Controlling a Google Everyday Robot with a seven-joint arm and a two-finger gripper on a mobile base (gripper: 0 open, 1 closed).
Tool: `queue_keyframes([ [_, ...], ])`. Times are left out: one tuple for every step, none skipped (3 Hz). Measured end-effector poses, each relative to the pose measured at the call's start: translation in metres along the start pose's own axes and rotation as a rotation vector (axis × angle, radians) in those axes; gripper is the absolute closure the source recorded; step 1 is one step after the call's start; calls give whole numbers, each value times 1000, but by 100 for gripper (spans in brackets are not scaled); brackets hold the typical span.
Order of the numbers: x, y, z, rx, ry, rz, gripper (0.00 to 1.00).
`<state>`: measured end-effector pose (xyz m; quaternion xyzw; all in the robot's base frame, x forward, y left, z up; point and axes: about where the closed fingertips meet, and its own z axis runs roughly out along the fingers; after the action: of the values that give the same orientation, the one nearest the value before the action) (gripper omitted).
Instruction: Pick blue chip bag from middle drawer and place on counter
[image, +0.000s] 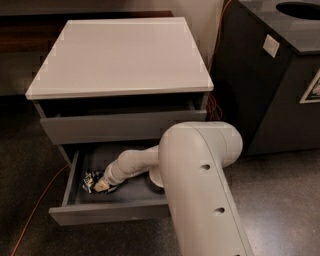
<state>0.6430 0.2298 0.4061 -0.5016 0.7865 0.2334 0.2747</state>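
So the middle drawer (110, 212) is pulled open and the arm reaches down into it, with the gripper (101, 185) right up against the blue chip bag (89, 179), which sits at the drawer's left end as the camera sees it. Can't tell how open the gripper is or whether it actually has the bag (the tip blends into the crinkly foil). I'd call it roughly 1 of 3 steps done: the reach is there, but the lift out and the drop onto the counter (120, 55) are left.
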Motion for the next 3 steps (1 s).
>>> queue_keyframes([
  [-12, 14, -32, 14, -65, -21, 88],
  [-23, 27, -56, 21, -114, -52, 100],
  [-44, 42, -100, 17, -186, -125, 100],
])
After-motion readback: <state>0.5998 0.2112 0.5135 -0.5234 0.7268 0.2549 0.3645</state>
